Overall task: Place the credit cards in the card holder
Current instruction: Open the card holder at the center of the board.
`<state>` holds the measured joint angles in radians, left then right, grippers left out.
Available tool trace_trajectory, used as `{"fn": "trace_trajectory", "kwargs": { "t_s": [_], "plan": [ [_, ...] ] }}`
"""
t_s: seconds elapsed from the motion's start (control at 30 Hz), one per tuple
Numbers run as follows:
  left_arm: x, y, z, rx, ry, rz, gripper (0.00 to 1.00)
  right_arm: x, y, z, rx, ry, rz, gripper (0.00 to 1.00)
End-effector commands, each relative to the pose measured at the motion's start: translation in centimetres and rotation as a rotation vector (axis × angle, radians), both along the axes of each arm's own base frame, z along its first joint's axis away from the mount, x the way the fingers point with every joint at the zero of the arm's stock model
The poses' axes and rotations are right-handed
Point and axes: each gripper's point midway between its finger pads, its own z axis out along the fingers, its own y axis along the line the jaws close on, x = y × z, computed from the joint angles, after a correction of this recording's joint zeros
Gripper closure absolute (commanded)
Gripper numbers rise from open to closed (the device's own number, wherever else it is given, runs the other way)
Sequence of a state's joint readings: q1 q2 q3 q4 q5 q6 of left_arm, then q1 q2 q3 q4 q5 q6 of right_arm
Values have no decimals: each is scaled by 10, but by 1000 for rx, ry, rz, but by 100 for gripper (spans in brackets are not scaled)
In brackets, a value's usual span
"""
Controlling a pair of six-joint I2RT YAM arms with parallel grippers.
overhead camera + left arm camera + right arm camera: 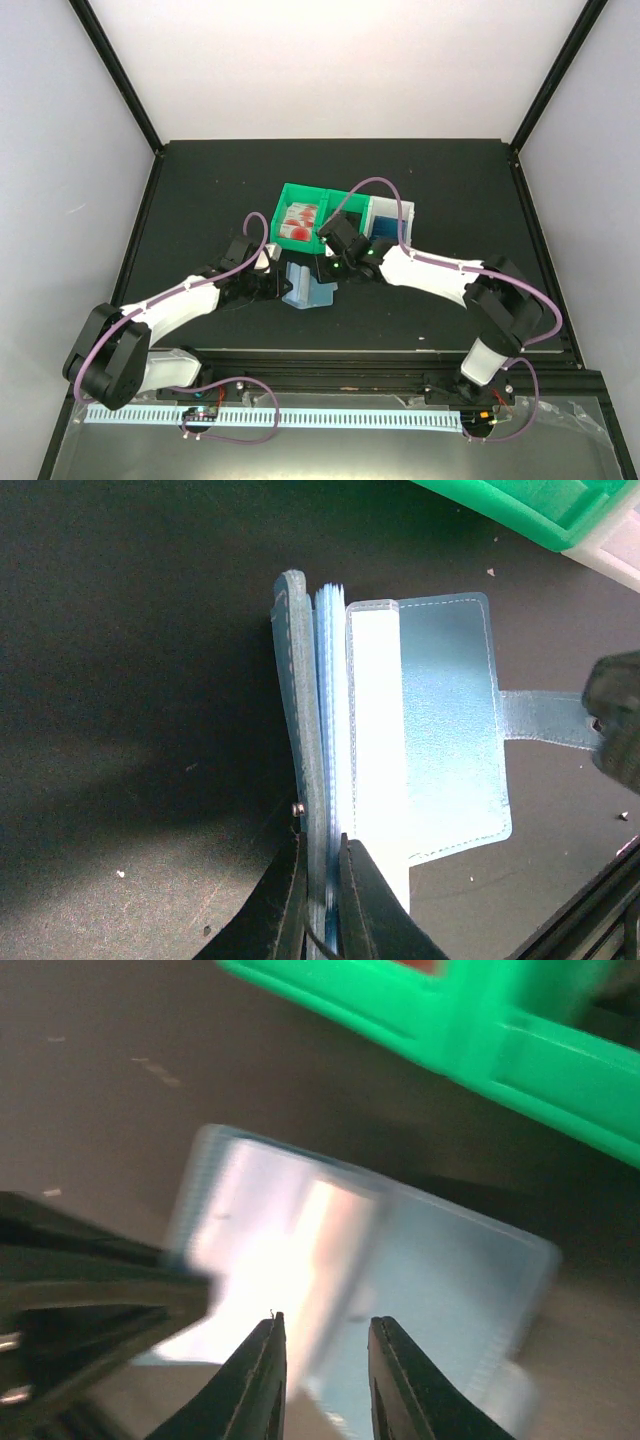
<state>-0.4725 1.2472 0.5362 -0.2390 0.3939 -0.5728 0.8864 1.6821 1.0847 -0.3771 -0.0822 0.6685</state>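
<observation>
From above, the card holder [305,287] is seen lying open on the dark table [200,190]. It sits just in front of the green bin [300,188], where red-and-white credit cards [298,218] are kept.

At the left wrist, the left gripper [323,838] is closed on the holder's upright clear leaves near their lower edge. The cover and snap tab [540,720] lie flat. A pale strip is seen in the top pocket; whether it is a card or glare cannot be told. Should the pinch slip, the leaves would likely fall shut and the pocket mouth be lost.

At the right wrist, where the view is blurred, the right gripper [327,1322] is moving just above the holder, fingers slightly parted and nothing between them. If the pale strip is a card, it could be dragged out or knocked askew when these fingers are moved. The light holder could also be shoved across the table.
</observation>
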Motion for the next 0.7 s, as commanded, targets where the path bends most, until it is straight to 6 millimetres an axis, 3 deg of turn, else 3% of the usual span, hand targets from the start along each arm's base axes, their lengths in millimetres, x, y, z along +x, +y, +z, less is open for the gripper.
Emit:
{"fn": "trace_trajectory", "kwargs": {
  "t_s": [0.0,0.17,0.4,0.47,0.67],
  "plan": [
    [8,-6,17,-32,-34,-6,98,-13,47,26,219,31,164,76],
    [6,-7,18,-39,-35,-11,99,-8,60,14,221,78,166,82],
    [5,-8,18,-42,-34,-24,98,-4,72,-17,198,145,158,84],
    [5,-7,17,-39,-33,-23,98,-2,67,-28,158,155,128,84],
    [5,-2,16,-19,-42,0,98,12,23,-52,-65,102,-16,80]
  ]
}}
